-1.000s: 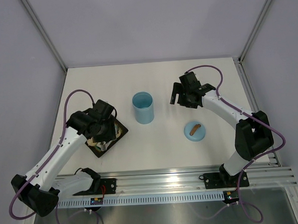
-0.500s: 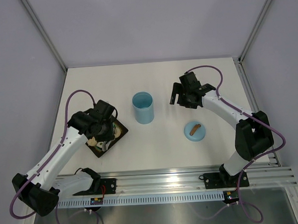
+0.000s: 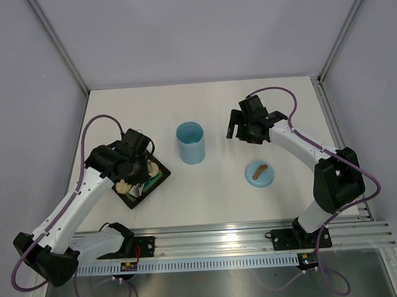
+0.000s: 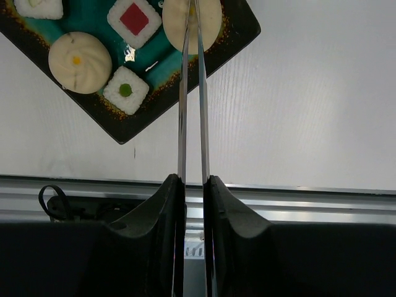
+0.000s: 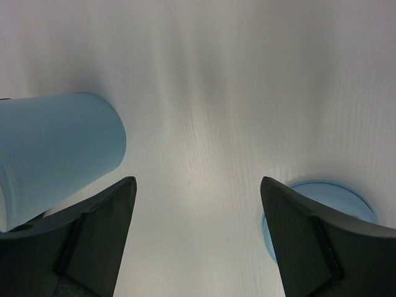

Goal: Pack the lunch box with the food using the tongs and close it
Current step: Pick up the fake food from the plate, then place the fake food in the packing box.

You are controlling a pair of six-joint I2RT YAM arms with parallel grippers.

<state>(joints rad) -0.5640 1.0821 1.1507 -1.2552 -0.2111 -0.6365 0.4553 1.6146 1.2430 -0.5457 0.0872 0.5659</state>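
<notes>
arms (image 3: 75, 201): white, black joints | cables (image 3: 100, 117): purple (looped) | left tool (image 4: 193, 182): black

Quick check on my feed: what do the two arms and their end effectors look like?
The left arm and right arm both have white tubular links with black joints. A thin purple cable loops along each. The left end effector and right end effector each have two dark, smooth, curved fingers.

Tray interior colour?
Teal inside the tray, dark speckled rim; left wrist view shows it best.

White table (image 3: 210, 114), lunch box (image 3: 190, 143), lid (image 3: 264, 179), tray (image 4: 143, 120)
</notes>
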